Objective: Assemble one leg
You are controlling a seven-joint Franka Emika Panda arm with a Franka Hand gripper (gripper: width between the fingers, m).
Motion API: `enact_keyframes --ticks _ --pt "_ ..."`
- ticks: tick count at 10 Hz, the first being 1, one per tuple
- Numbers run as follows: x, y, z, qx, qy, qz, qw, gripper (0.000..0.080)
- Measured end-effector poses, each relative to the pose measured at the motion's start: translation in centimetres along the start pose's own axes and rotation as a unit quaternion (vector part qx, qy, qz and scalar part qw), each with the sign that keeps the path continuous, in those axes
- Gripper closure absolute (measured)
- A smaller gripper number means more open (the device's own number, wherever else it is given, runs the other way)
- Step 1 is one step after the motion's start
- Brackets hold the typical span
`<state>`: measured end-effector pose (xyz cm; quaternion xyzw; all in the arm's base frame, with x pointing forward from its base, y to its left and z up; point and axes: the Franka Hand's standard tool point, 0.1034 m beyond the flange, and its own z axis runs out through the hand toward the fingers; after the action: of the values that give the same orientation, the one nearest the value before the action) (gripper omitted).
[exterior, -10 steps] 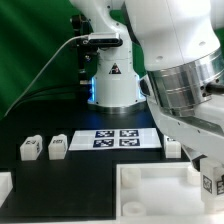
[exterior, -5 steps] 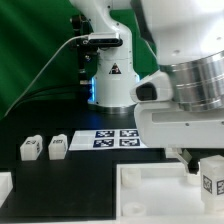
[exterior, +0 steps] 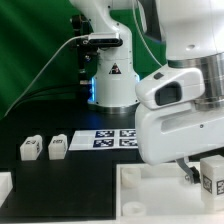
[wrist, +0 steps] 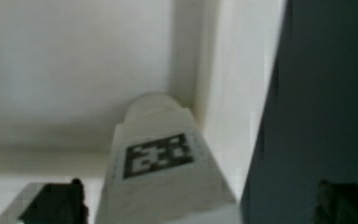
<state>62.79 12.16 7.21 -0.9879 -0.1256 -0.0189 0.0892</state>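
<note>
One leg (exterior: 212,176), a small white block with a black-and-white tag, stands at the right corner of the large white tray-like part (exterior: 150,196). In the wrist view this leg (wrist: 162,158) rises between my two dark fingertips (wrist: 55,202), and neither fingertip visibly touches it. My gripper (exterior: 200,174) hangs over this leg and is open (wrist: 197,206). Two more legs (exterior: 30,149) (exterior: 58,147) lie on the black table at the exterior view's left.
The marker board (exterior: 112,139) lies on the table behind the tray part. The robot base (exterior: 110,75) stands at the back with a cable running left. A white part's edge (exterior: 5,186) shows at the lower left.
My arm's wrist has turned, now hiding the leg that lay by the marker board's right end. The leg at the tray corner has stayed put.
</note>
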Motion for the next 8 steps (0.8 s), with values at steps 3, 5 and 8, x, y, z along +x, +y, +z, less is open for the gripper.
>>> enact_keyframes --ticks 3,5,8 --pt "-0.09 0.56 0.27 0.010 0.001 0.019 1.000 0.0392" --pt "-0.09 0.69 0.28 0.012 0.001 0.118 0.993 0.0504" --pt "0.26 0.74 0.05 0.009 0.000 0.323 0.946 0.0504"
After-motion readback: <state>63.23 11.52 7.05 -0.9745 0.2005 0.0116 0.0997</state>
